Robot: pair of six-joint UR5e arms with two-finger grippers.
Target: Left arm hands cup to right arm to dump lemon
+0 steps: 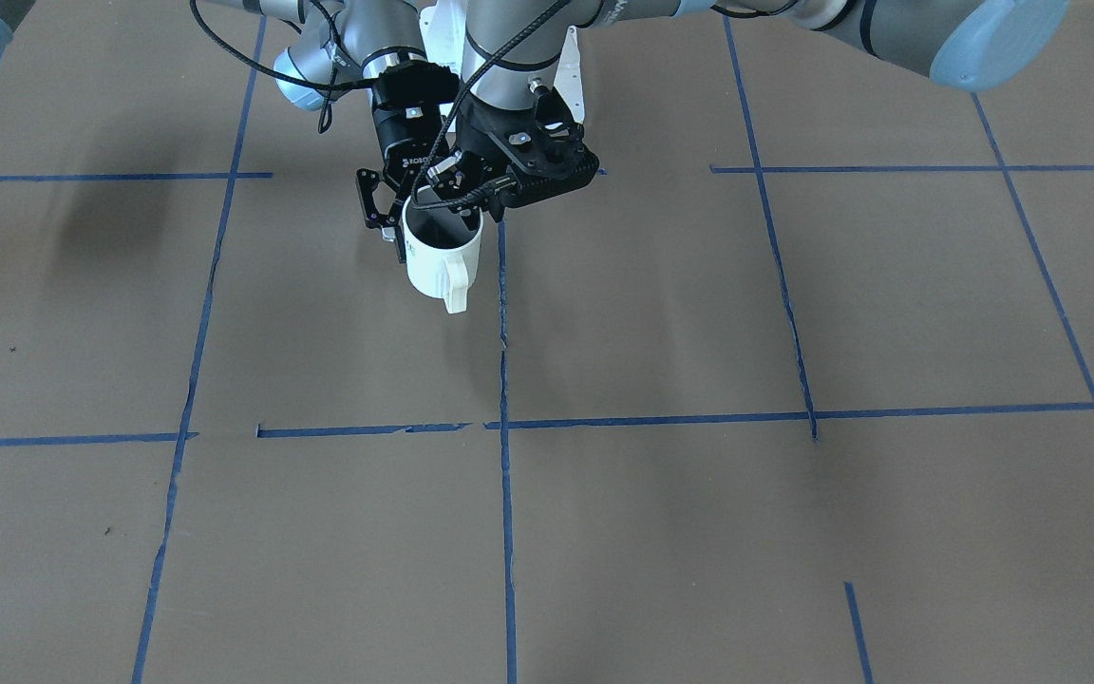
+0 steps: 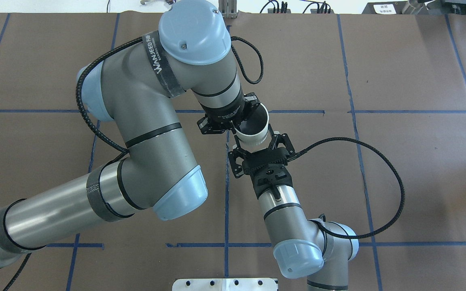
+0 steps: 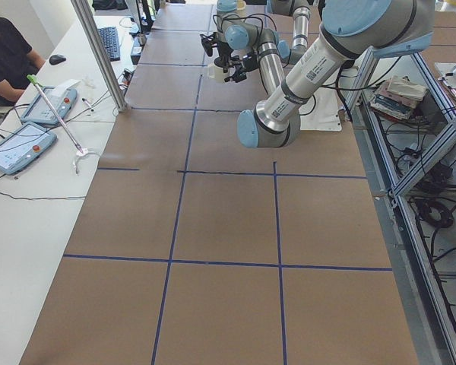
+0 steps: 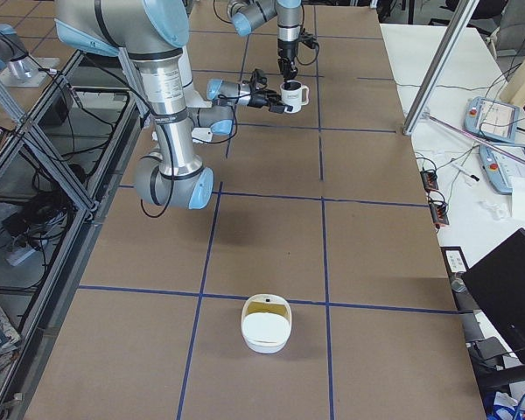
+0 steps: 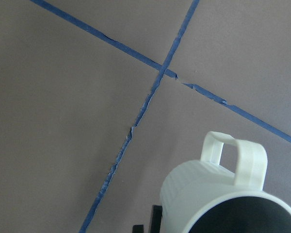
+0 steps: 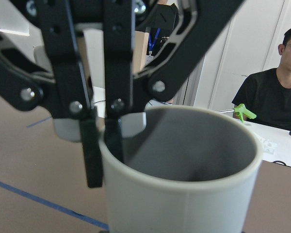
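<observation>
The white cup [image 2: 253,135], dark grey inside, hangs well above the table, its handle [image 1: 457,285] pointing away from the robot. My left gripper [image 2: 238,126] is shut on the cup's rim, one finger [image 6: 115,121] inside and one outside. My right gripper [image 2: 256,139] reaches in from the robot's side at the cup's height. Its fingers [image 1: 384,220] stand spread on either side of the cup's body, close to the wall, and look open. The lemon is hidden; the cup's bottom does not show. The cup also shows in the left wrist view [image 5: 218,199].
A white bowl [image 4: 266,324] with a yellowish inside stands on the brown table [image 1: 699,532] near its end on my right. Blue tape lines cross the table. A side table with tablets [image 3: 19,144] and a seated operator [image 3: 7,53] lies across from me.
</observation>
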